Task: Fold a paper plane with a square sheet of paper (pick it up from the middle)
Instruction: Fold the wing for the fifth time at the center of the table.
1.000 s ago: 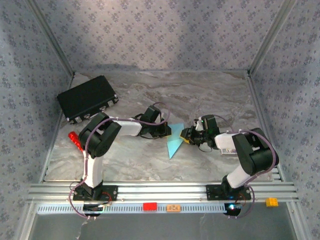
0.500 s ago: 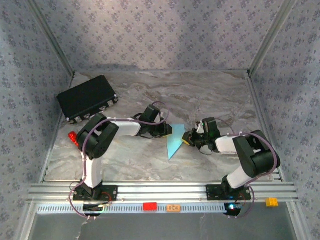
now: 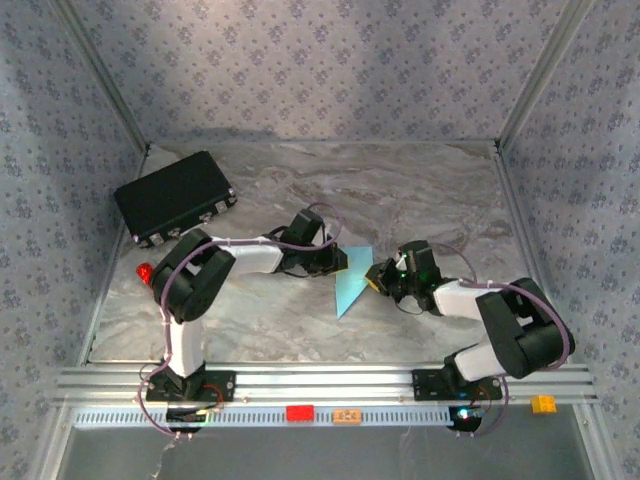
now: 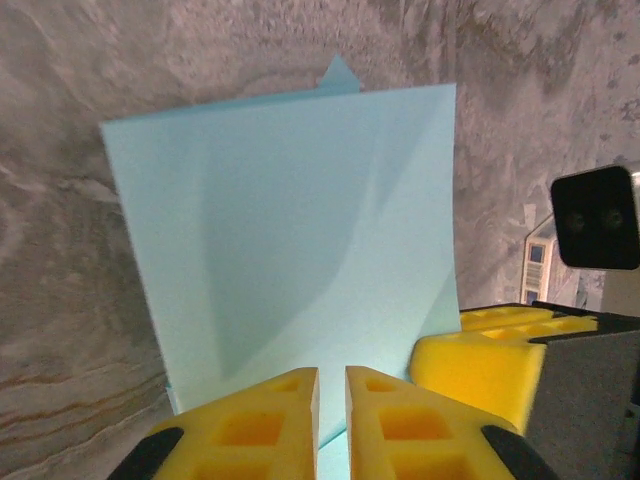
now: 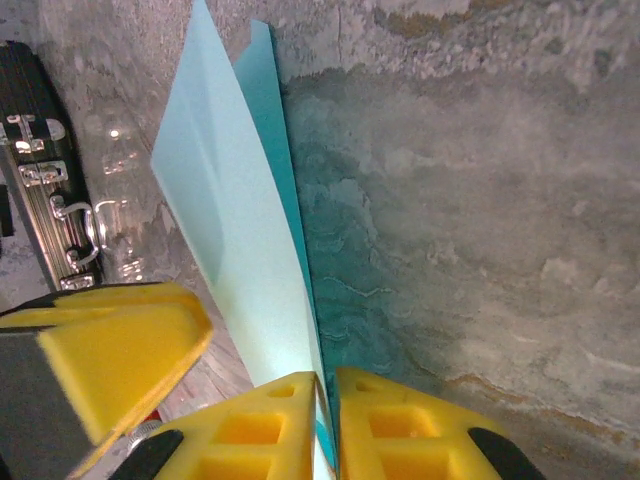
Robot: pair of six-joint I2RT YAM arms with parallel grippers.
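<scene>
Centrally on the marble-patterned table (image 3: 420,190), the light cyan sheet of paper (image 3: 349,285) is resting between the two grippers, its folded shape being seen from above as a slim triangle with the tip pointing toward 6 o'clock. The sheet is being flanked by the left gripper (image 3: 340,262) from the 9 o'clock side, and by the right gripper (image 3: 376,277) from the 3 o'clock side, both meeting it near its wide upper end. In the left wrist view, the sheet of paper (image 4: 290,250) is being shown as a broad, nearly flat panel rising toward 12 o'clock, with its lower part being seen through the narrow slit of the left gripper (image 4: 332,420); a yellow finger (image 4: 480,350) of the other arm is being seen just beside it at 4 o'clock. In the right wrist view, the sheet (image 5: 235,220) is being viewed edge-on as two layers spreading apart toward 11 o'clock, and its near edge is running loosely inside the right gripper (image 5: 322,420), whose pads are being kept almost together. The black case (image 3: 175,197) is being left lying well apart at 10 o'clock from the sheet, and a small red stick (image 3: 145,272) is lying at 9 o'clock near the table's left edge.
</scene>
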